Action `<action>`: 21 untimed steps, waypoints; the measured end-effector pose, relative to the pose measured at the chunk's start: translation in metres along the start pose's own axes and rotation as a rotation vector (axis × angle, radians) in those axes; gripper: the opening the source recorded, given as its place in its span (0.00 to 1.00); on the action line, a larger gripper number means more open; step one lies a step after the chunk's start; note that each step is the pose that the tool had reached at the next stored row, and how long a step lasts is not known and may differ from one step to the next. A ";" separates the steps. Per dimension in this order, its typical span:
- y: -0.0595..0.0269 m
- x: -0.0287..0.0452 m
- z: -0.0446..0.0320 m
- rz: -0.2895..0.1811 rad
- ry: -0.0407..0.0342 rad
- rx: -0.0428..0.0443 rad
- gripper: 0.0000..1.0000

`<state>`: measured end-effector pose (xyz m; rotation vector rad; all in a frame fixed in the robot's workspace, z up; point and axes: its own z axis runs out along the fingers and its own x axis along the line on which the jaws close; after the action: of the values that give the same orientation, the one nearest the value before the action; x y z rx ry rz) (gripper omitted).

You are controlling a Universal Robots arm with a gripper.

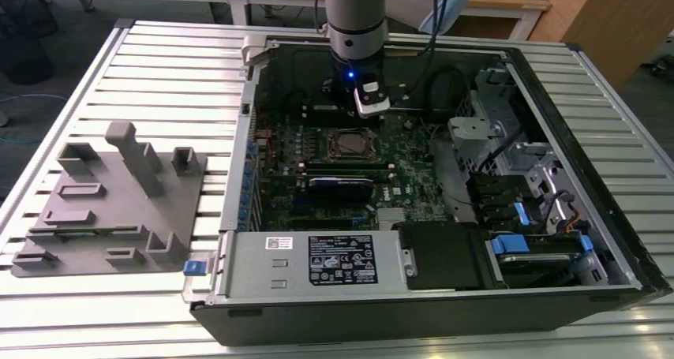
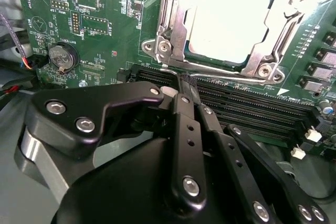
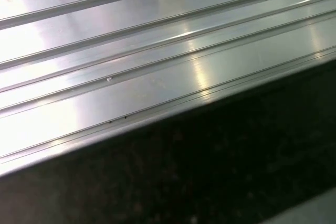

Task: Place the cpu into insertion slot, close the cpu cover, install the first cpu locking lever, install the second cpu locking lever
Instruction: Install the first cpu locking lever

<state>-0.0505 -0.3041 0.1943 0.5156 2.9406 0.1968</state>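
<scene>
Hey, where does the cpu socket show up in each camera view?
Exterior view: cpu socket mid-board inside the case, beside the gripper.
Second wrist view: cpu socket beyond the gripper, past the long black slots.
First wrist view: ribbed table beside a dark edge.
Shared landmark: the green board; the table links the first wrist view to the exterior.
</scene>
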 end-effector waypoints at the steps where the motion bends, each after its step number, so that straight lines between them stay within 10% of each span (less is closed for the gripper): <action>1: 0.0000 0.0000 0.0001 0.000 -0.0001 -0.0001 0.10; 10: 0.0011 -0.0007 -0.0062 0.000 -0.0016 0.0001 0.10; 21: -0.0009 0.0042 -0.0054 -0.005 -0.0303 -0.0004 0.10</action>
<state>-0.0556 -0.3041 0.1989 0.5071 2.9120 0.1873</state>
